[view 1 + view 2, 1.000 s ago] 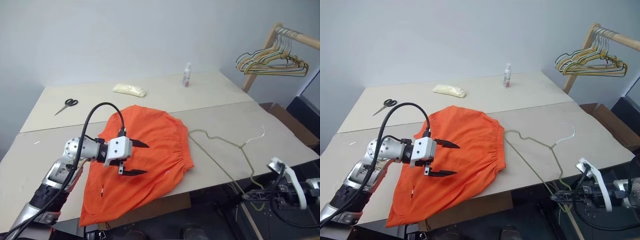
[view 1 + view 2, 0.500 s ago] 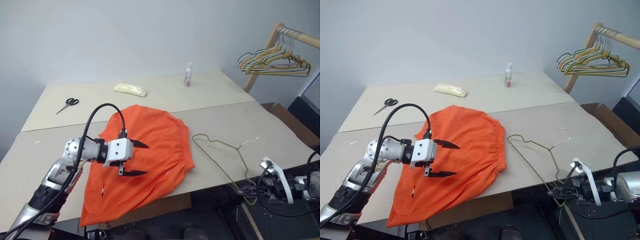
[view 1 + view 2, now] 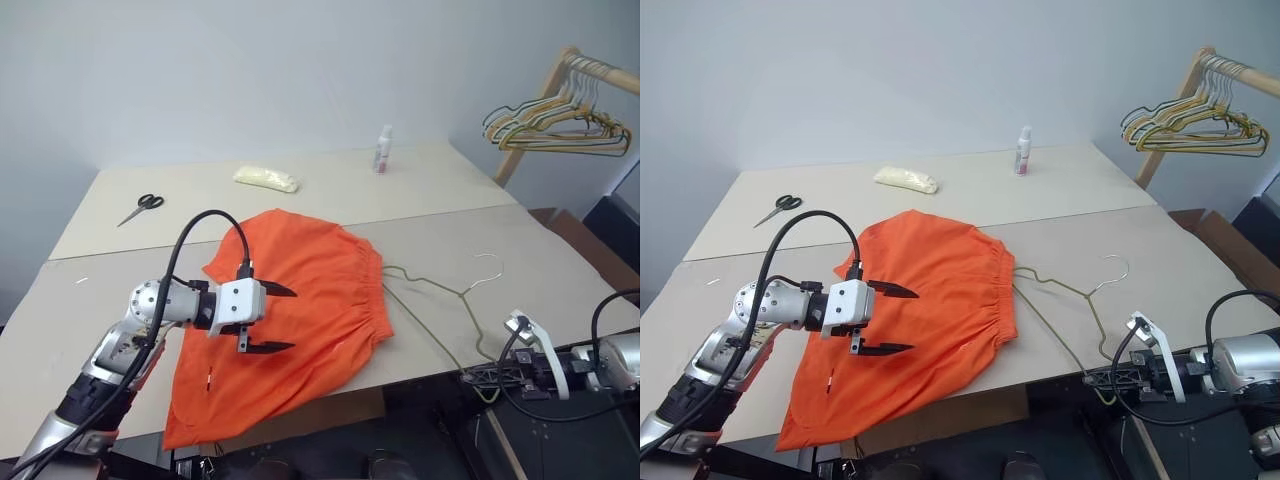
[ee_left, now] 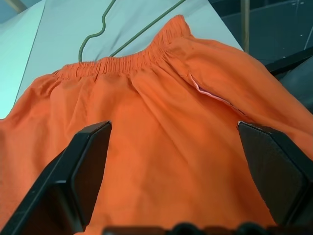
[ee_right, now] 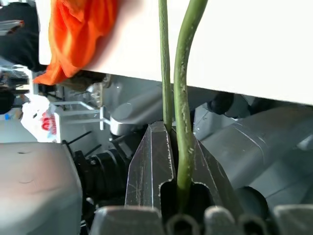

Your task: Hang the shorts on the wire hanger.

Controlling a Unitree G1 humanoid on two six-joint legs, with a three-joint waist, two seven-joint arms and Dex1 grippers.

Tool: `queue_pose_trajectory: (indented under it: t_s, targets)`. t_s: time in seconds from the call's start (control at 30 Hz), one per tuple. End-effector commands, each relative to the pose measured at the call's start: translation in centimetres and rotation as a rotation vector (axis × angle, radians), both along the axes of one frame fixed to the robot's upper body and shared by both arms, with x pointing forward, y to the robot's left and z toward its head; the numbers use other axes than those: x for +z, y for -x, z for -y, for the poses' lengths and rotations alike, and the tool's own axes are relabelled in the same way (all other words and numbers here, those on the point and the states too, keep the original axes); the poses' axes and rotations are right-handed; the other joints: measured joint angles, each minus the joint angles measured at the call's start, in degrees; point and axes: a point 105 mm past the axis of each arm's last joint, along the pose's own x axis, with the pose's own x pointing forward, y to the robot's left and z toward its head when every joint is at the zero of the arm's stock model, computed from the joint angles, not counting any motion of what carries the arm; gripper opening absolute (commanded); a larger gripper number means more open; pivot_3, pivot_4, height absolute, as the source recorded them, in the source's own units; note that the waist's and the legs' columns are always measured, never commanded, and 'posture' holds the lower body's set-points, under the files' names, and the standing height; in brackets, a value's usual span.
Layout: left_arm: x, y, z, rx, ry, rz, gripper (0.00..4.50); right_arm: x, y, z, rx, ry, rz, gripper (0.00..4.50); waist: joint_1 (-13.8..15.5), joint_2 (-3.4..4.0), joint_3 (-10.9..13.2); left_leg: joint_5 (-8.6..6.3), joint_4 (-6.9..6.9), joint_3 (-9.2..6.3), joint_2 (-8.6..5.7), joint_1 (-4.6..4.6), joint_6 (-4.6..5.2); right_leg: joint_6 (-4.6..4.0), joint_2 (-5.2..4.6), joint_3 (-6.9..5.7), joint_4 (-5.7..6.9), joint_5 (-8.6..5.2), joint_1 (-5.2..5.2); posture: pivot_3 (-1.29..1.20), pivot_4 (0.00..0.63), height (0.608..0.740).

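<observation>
Beige table (image 3: 560, 265) bears rumpled shorts (image 3: 310, 300) under spread left claw (image 3: 268, 318); right claw (image 3: 1102, 380) pinches wire hanger (image 3: 440, 305).

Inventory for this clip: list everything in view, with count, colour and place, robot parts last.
shorts: one, bright orange, spread flat on the near half of the table, waistband toward the wire hanger.
wire hanger: one, thin grey-green wire, on the table beside the waistband, one corner past the near edge in the right gripper.
scissors: one pair, black handles, far left of the table.
yellowish packet: one, pale yellow, far middle of the table.
small bottle: one, white, upright at the far edge.
bunched hangers: several, yellowish, green and white, on a wooden rail at far right.
table: one, beige.
left gripper: black fingers, open above the shorts.
right gripper: shut on the wire hanger, off the table's near right edge.
</observation>
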Motion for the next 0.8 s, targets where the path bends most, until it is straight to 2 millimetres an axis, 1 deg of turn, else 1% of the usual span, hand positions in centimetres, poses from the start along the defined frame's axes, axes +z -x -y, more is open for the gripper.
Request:
queue_pose_trajectory:
  t_s: [0.03, 0.1, 0.17, 0.37, 0.53, 0.6, 0.63, 0.8]
  targets:
    - [0.9, -0.2, -0.1, 0.0, -0.007, 0.057, 4.47, 1.9, -0.5, -0.4, 0.05, -0.039, 0.037, 0.0, 0.0, 0.0, 0.0, 0.0, 0.0, 0.0, -0.01, 0.0, 0.0, 0.0, 0.0, 0.0, 0.0, 0.0, 0.0, 0.06, 0.0, 0.74]
    - [0.8, -0.2, -0.1, 0.001, -0.009, 0.059, 4.47, 2.2, -0.8, -0.8, 0.06, -0.045, 0.037, 0.0, 0.1, 0.0, 0.0, 0.0, 0.0, 0.0, 0.0, 0.0, 0.0, 0.0, 0.0, 0.0, 0.0, 0.0, 0.0, 0.07, 0.0, 0.74]
    - [0.8, -0.3, 0.0, 0.003, -0.011, 0.062, 4.47, 2.3, -1.5, -1.3, 0.056, -0.045, 0.031, 0.0, 0.0, 0.0, 0.0, 0.0, 0.0, 0.0, 0.0, 0.01, 0.0, 0.0, 0.0, -0.01, 0.01, 0.0, 0.0, 0.07, 0.0, 0.74]
    - [0.5, -0.2, 0.3, 0.008, -0.004, 0.062, 4.47, 1.1, -4.7, -2.4, 0.017, -0.006, 0.028, 0.0, 0.0, -0.01, 0.0, 0.03, 0.01, 0.0, 0.01, 0.03, -0.05, -0.05, 0.03, 0.0, 0.02, 0.04, 0.0, 0.1, 0.0, 0.74]
    - [0.1, -0.2, 0.0, 0.03, -0.014, 0.065, 4.47, 0.9, -5.2, -2.7, 0.066, 0.011, 0.023, 0.0, 1.1, 0.02, 0.0, 0.02, 0.0, -0.12, -0.11, -0.1, -0.04, -0.05, -0.08, -0.07, 0.06, 0.05, -0.12, 0.12, 0.0, 0.74]
    - [0.1, -0.2, -0.1, 0.042, -0.008, 0.065, 4.47, 0.9, -5.3, -3.0, 0.094, 0.011, 0.024, 0.0, 1.3, 0.04, 0.0, 0.12, 0.0, -0.15, -0.13, -0.23, -0.21, -0.04, -0.09, -0.09, 0.0, 0.05, -0.21, 0.13, 0.0, 0.74]
    - [0.1, -0.2, -0.1, 0.045, -0.01, 0.067, 4.47, 1.0, -5.6, -3.1, 0.096, 0.013, 0.026, 0.0, 1.4, 0.03, 0.0, 0.21, 0.01, -0.15, -0.16, -0.27, -0.37, -0.04, -0.1, -0.09, 0.0, 0.05, -0.25, 0.13, 0.0, 0.74]
    - [-0.2, -0.1, 0.0, 0.048, -0.014, 0.07, 4.47, 2.0, -7.4, -4.3, 0.094, -0.001, 0.054, 0.0, 1.4, 0.03, 0.0, 0.23, 0.01, -0.22, -0.17, -0.5, -0.41, -0.04, -0.12, -0.12, 0.0, 0.05, -0.45, 0.13, 0.0, 0.74]
